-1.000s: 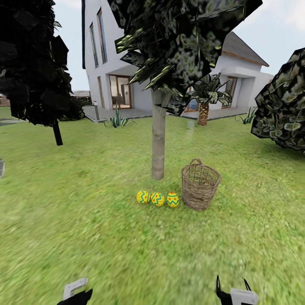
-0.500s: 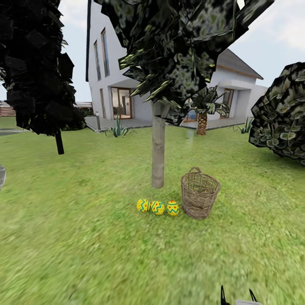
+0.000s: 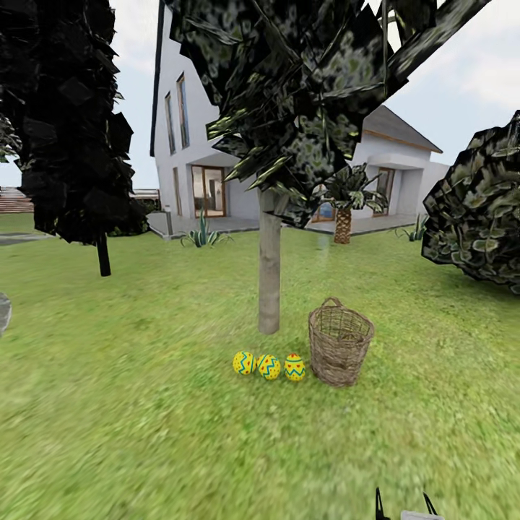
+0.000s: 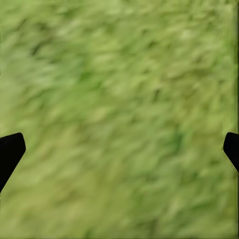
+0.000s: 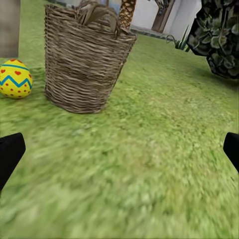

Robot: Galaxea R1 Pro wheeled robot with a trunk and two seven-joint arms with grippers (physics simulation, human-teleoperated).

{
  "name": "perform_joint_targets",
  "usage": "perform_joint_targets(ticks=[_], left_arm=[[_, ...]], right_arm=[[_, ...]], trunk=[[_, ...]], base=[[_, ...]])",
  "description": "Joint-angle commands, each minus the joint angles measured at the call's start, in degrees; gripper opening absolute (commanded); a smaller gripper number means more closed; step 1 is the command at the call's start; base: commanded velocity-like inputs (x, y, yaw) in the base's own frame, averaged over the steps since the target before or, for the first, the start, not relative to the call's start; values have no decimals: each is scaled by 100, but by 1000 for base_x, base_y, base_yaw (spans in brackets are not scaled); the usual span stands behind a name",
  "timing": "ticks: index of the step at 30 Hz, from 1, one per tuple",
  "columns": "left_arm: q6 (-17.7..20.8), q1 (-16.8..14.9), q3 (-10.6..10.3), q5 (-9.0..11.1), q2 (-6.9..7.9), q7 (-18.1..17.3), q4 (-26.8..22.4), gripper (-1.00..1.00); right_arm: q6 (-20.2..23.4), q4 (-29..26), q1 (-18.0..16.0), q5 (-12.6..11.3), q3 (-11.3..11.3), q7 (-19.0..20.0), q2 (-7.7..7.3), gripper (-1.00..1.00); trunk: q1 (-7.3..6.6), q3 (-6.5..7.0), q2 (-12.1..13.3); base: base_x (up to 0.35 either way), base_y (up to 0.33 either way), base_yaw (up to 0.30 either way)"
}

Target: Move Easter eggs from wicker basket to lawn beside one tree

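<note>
Three Easter eggs [image 3: 269, 365] lay by the tree [image 3: 269, 274], likely light, smooth, roll-prone, best pinched mid-girth; both grippers' jaws stood spread, empty.

The head camera stands back on the lawn [image 3: 144, 404], looking level toward the tree [image 3: 269, 274], the basket [image 3: 339, 347] and the house [image 3: 209, 166] beyond. The right wrist camera sits low and close, facing the same basket [image 5: 84, 59] and one egg [image 5: 15, 78] beside it. The left wrist camera looks straight down, near blurred grass [image 4: 119, 119].
</note>
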Motion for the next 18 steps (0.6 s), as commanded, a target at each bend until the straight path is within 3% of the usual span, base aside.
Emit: perform_joint_targets(ticks=[1,18], left_arm=[[-16,-2,-42,61,0,-28,7,100],[-31,2,-44,70,-30,-20,10,100]], right_arm=[[-6,0,-2,-26,50,-33,7,100],[10,-9,-2,-38,44,-27,17,100]], trunk=[[-23,12,38],[-396,207,720]], base=[[0,0,0],[0,0,0]])
